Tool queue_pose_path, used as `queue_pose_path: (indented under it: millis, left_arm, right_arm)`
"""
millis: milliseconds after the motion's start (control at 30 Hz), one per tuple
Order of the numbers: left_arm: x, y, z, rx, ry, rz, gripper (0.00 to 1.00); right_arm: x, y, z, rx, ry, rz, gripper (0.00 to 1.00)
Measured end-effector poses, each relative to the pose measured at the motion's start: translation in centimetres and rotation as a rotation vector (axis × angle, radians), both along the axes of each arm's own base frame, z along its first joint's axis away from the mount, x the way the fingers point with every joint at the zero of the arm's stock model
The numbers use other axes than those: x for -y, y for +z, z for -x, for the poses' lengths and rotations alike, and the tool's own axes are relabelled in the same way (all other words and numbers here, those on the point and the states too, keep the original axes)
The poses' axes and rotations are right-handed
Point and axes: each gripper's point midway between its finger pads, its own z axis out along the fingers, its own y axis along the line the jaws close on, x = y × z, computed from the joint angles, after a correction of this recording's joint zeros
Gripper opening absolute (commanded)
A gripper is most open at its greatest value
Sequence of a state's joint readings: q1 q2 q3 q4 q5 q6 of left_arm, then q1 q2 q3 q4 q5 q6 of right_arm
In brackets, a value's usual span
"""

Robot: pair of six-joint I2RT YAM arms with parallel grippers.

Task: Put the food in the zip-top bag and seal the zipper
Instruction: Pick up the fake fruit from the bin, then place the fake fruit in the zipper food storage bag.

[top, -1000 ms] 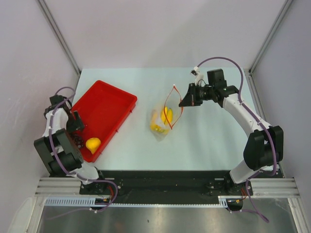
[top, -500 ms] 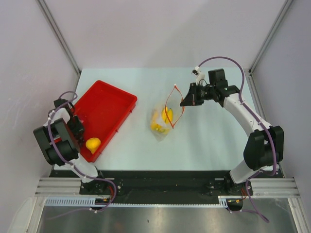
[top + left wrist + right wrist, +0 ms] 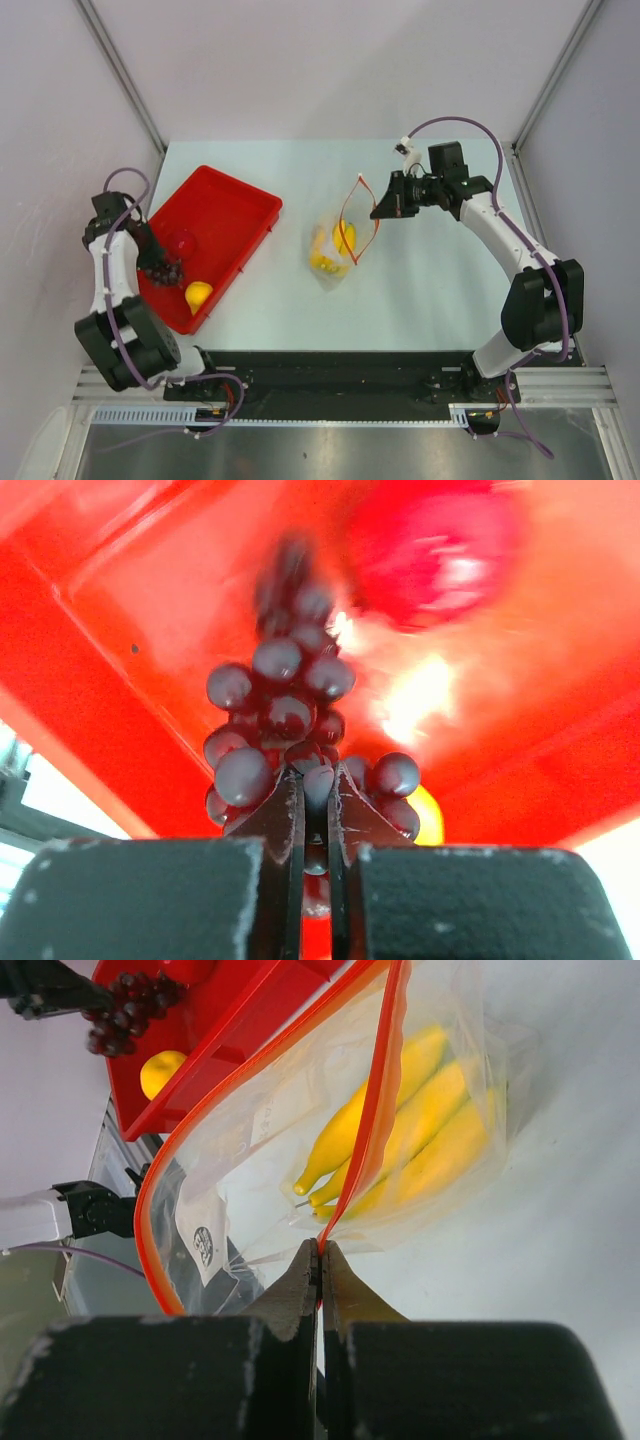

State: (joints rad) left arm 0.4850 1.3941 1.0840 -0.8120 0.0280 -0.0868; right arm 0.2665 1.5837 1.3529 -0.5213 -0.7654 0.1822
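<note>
My left gripper is shut on the near end of the dark purple grape cluster, over the near part of the red tray. A red round fruit lies beyond the grapes. A round yellow-orange fruit sits by the tray's near corner. The clear zip-top bag holds a yellow banana bunch. Its mouth stands open. My right gripper is shut on the red-orange zipper, holding that edge up.
The red tray lies at the table's left, angled, with raised walls around the fruits. The bag sits mid-table between both arms. Grey walls close in the table at the left, back and right.
My left gripper has closed on the grape cluster and its arm has swung over the tray's near part. The yellow-orange fruit shifted slightly. The right arm and bag are still.
</note>
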Motion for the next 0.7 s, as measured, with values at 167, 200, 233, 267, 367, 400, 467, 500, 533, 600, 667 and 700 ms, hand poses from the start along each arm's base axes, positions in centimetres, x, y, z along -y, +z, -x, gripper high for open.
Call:
queue_pose_path:
  millis: [167,200,233,267,367,400,467,500,533,600,667,700]
  left_arm:
    - [3.9,7.3,-1.9,0.200,-0.171,-0.059,0.00]
    - [5.4,9.4,-2.7,0.260,-0.233,-0.070,0.00]
    - [6.7,11.0,-3.2,0.310,-0.281,-0.071,0.00]
    - [8.5,12.9,-3.8,0.370,-0.342,-0.071,0.00]
    - [13.7,18.4,-5.2,0.544,-0.521,-0.044,0.00]
    - [15.6,20.1,-5.4,0.593,-0.582,-0.029,0.00]
    - [19.6,22.9,-5.6,0.682,-0.706,0.015,0.00]
    - [21.7,24.0,-5.5,0.717,-0.770,0.044,0.00]
    - [23.3,24.8,-5.4,0.744,-0.817,0.069,0.00]
    - [27.1,26.1,-5.1,0.788,-0.927,0.130,0.00]
    - [30.6,26.8,-4.6,0.809,-1.024,0.199,0.00]
    - [32.1,26.8,-4.3,0.809,-1.062,0.233,0.00]
  right_arm:
    - [-0.5,0.1,0.3,-0.001,0.012,-0.004,0.00]
    - [-0.7,0.1,0.4,-0.002,0.016,-0.006,0.00]
    - [-0.9,0.2,0.5,0.000,0.020,-0.008,0.00]
    - [-1.2,0.2,0.5,0.001,0.025,-0.011,0.00]
    - [-2.2,0.5,1.0,0.005,0.047,-0.021,0.00]
    - [-2.6,0.6,1.2,0.006,0.056,-0.025,0.00]
    - [-3.3,0.7,1.5,0.005,0.068,-0.033,0.00]
    - [-3.6,0.8,1.6,0.004,0.072,-0.039,0.00]
    - [-3.9,0.9,1.7,0.001,0.075,-0.045,0.00]
    - [-4.4,1.0,1.4,0.000,0.072,-0.059,0.00]
    - [-4.7,1.0,1.1,-0.008,0.064,-0.071,0.00]
    - [-4.9,1.0,1.0,-0.009,0.062,-0.078,0.00]
